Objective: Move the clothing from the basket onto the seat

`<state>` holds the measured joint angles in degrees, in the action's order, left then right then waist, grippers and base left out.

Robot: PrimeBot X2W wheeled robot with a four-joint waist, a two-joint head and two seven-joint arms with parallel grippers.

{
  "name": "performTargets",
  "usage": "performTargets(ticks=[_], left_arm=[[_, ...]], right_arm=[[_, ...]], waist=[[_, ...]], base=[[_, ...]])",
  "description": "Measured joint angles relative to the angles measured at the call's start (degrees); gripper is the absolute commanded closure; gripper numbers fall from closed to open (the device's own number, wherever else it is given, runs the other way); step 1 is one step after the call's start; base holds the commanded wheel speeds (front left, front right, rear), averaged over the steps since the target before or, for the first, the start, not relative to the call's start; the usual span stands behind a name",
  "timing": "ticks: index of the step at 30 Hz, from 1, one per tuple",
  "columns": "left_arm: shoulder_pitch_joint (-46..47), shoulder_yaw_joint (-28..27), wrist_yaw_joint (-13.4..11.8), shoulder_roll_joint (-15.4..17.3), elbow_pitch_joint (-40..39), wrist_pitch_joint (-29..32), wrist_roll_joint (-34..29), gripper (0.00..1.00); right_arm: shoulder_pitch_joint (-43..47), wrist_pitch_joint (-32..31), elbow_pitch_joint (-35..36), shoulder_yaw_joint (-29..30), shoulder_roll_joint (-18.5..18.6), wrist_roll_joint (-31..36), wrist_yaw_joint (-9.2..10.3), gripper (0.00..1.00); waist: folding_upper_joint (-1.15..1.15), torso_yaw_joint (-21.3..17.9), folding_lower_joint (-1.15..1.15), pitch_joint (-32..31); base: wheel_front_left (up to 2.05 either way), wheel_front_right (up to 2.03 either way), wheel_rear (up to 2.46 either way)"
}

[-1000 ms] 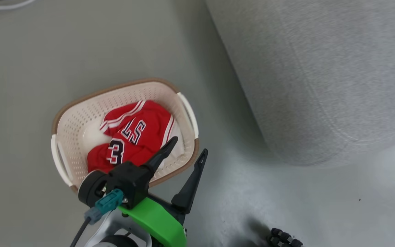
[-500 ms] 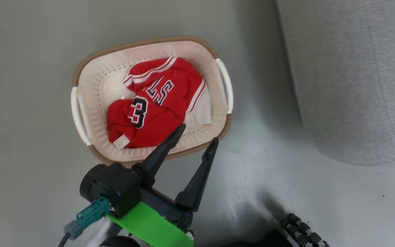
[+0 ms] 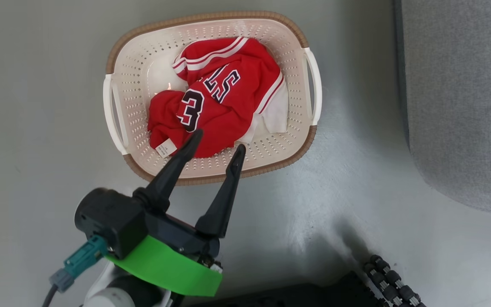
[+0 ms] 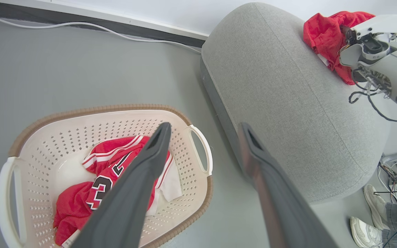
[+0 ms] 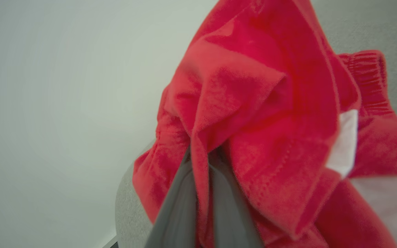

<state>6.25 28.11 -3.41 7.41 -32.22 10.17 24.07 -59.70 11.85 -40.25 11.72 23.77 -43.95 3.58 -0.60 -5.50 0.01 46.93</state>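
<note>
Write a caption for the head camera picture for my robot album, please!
The robot's open left claw points into the basket at a crumpled red jersey with a big number 3.

The left gripper point(image 3: 218, 141) rises from the lower left of the head view. Its two long dark fingers point(image 3: 173, 166) are spread wide in a V, with a black wrist point(image 3: 109, 221) and green collar behind them. At the upper right of the left wrist view, the right arm's pale forearm point(image 4: 396, 69) reaches in. The right gripper point(image 5: 202, 162) has its fingers pinched tight on a fold of clothing point(image 5: 253, 103).
</note>
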Motion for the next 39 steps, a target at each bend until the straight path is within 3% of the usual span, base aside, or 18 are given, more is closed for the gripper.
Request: performTargets(ticks=[1,13,23,32,39], left_arm=[[0.49,-0.13,0.44,-0.01,0.31,-0.54,0.21,0.0],[3.41,-3.58,2.48,-0.54,7.28,-4.8,3.94,0.0],[5.25,-7.47,3.42,-0.33,13.3,-8.09,4.52,0.0],[5.09,-9.23,3.67,-0.26,18.59,-11.23,5.65,0.0],[1.39,-12.61,3.14,-0.27,23.28,-14.7,6.52,0.0]], right_arm=[[0.0,0.05,-0.07,-0.4,0.44,0.32,-0.37,0.0],[2.09,1.26,-2.98,-5.77,2.0,6.41,-4.81,0.0],[7.95,2.32,0.53,-11.71,3.53,12.93,-8.48,0.0],[15.0,2.76,8.69,-12.37,3.0,15.21,-9.2,0.0],[23.02,2.76,16.51,-15.1,-1.38,17.98,-9.62,0.0]], waist=[[0.0,-0.06,0.0,-0.15],[0.0,-1.89,-0.01,-5.97],[0.0,-3.13,-0.01,-13.45],[0.0,-2.86,-0.01,-20.66],[0.0,-0.88,-0.01,-26.96]], base=[[0.0,0.0,0.0],[0.0,0.0,0.0],[0.0,0.0,0.0],[0.0,0.0,0.0],[0.0,0.0,0.0]])
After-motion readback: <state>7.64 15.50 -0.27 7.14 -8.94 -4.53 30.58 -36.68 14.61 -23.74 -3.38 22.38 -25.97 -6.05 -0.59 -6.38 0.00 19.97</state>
